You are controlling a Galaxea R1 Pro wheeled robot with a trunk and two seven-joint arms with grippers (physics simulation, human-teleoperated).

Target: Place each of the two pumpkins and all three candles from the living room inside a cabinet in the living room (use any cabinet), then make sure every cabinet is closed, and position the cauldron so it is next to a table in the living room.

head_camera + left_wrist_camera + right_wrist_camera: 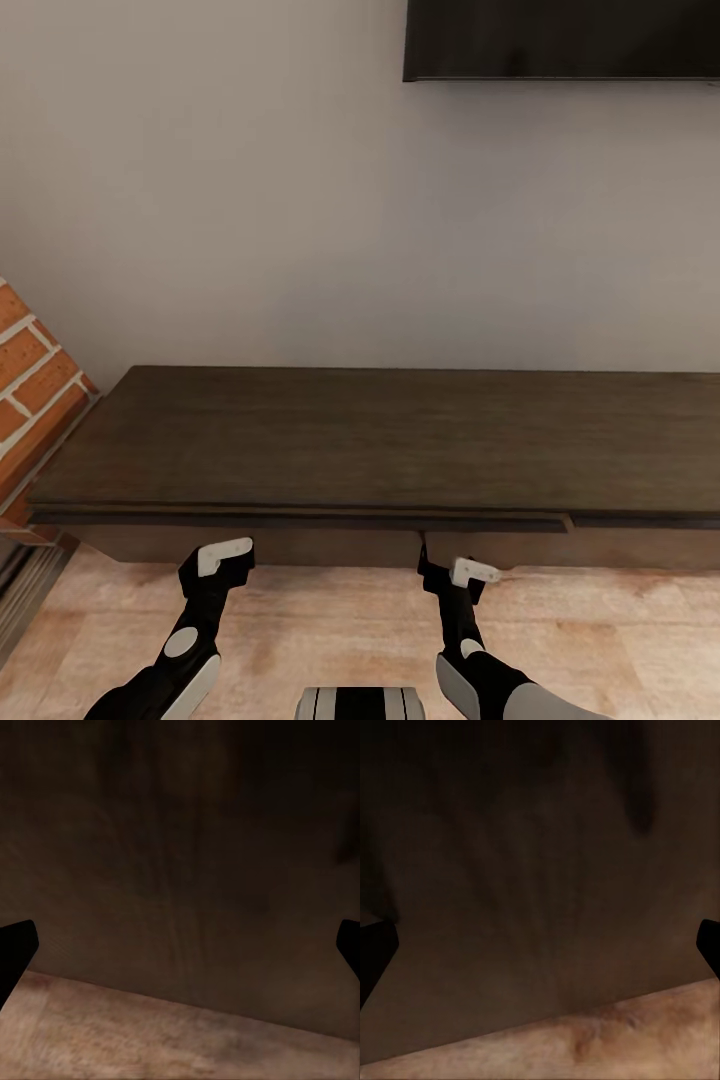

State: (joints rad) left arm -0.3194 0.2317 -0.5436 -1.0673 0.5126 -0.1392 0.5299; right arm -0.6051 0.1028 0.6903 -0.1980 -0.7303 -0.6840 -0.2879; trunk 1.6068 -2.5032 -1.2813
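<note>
The long, low dark brown wooden cabinet [400, 440] lies straight ahead of me, its length running across my front. Both my left end effector [222, 562] and right end effector [462, 572] hang spread, empty, just short of its front, the right slightly nearer.

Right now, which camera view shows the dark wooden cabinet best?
The head view: it shows the cabinet with its long top and front edge below the TV. Both wrist views show just a close, dark patch of its front above the floor.

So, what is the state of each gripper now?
Left gripper: open, holding nothing.
Right gripper: open, holding nothing.
</note>
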